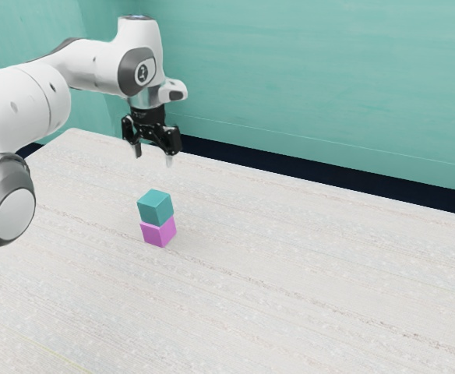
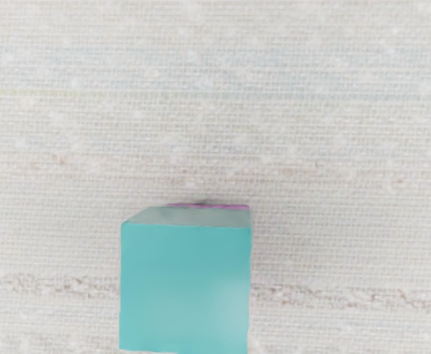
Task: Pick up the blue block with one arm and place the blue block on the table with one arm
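Note:
High over the stacked blocks in the exterior view is my gripper (image 1: 153,156), its two fingers spread apart with nothing between them. The blue block (image 1: 156,208), teal in colour, rests on top of a pink-purple block (image 1: 159,232), which stands on the pale table (image 1: 305,265). A visible gap separates the fingertips from the blue block's top. From the wrist, the blue block (image 2: 185,287) is seen from above, and a thin strip of the pink-purple block (image 2: 219,206) peeks out beneath one edge.
Behind the table's far edge (image 1: 290,181) runs a dark band, with a teal wall (image 1: 313,78) rising beyond it. The arm reaches in from the exterior view's left, above the tabletop.

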You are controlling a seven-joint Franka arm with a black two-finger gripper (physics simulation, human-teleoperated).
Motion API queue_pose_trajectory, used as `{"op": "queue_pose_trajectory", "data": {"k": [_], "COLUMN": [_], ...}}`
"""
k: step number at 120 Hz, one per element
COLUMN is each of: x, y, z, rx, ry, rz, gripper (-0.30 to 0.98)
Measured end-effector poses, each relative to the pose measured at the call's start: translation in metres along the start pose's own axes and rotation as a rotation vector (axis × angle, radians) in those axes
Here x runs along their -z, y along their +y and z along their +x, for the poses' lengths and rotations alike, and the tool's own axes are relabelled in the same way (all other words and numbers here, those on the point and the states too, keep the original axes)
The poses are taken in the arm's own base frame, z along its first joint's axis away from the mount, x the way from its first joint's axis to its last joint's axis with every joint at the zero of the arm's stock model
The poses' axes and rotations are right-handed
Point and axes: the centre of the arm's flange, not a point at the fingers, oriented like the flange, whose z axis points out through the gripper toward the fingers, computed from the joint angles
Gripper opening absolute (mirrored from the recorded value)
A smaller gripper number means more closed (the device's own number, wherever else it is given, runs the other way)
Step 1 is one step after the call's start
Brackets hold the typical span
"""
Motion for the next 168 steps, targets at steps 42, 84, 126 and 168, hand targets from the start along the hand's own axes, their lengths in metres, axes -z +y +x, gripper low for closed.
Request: {"op": "queue_pose_trajectory", "data": {"k": [42,84,126,168], "x": [-0.049,-0.077,-0.09,-0.111], "y": [-0.014,-0.002,-0.013,-0.013], "z": [-0.03,-0.043,-0.035,-0.029], "rx": [0.002,-0.124,-0.16,-0.182], "ry": [0.041,0.056,0.08,0.081], "rz": [-0.058,-0.063,-0.039,-0.035], "gripper": [0.69,0.69,0.69,0.69]}}
